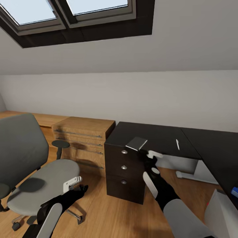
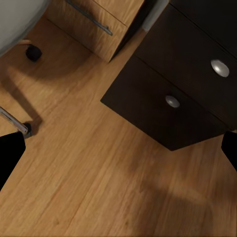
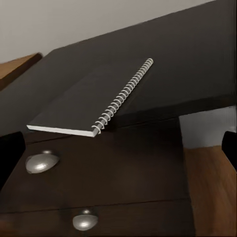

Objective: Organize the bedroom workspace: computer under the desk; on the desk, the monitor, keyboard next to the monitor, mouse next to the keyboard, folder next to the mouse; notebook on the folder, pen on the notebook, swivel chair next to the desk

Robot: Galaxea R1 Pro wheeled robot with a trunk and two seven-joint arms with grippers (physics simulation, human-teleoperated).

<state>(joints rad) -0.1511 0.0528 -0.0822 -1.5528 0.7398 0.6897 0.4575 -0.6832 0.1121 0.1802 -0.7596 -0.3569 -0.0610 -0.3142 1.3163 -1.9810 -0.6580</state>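
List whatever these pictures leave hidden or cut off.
- Folder: head view, cut by the picture's edge; a blue corner shows.
- Swivel chair base: mostly behind the left gripper.
- Notebook: overhangs the desk edge; its underside is unseen.
- Pen: too small for detail.

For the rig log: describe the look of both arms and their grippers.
Both arms have pale grey-white forearm shells that run into black wrist sections. The left gripper and the right gripper have black fingers with a white part mounted by them. In the wrist views the fingers show as plain black shapes. No cables or markings can be made out.
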